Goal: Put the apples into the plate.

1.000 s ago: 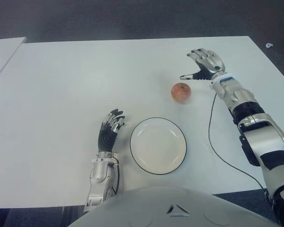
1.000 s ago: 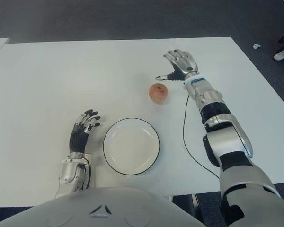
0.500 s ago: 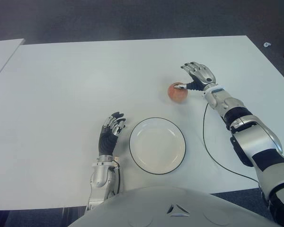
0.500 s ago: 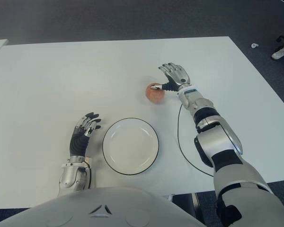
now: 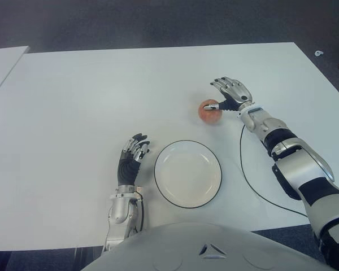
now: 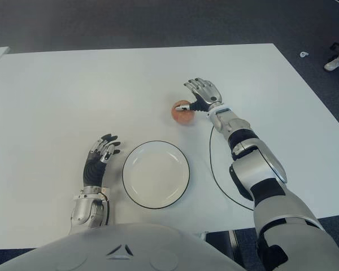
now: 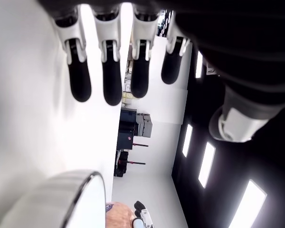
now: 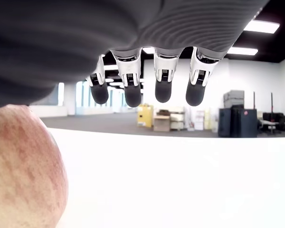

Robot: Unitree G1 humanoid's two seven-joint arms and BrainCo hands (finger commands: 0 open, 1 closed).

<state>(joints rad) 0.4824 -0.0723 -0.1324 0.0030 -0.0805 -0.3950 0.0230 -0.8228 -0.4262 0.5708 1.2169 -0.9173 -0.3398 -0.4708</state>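
Apple (image 5: 210, 112) beside right hand (image 5: 231, 94) — thumb touching, fingers (image 8: 162, 90) spread.

You're working in a large open office or lab hall, with long ceiling light panels (image 8: 260, 26), stacked boxes (image 8: 162, 118) and dark cabinets (image 8: 241, 122) along the far wall at twelve o'clock.

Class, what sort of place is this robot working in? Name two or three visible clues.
Probably a large open office or lab. The right wrist view shows ceiling light panels, cabinets along a far wall, and a wide floor beyond the white table, which holds only an apple and a plate.
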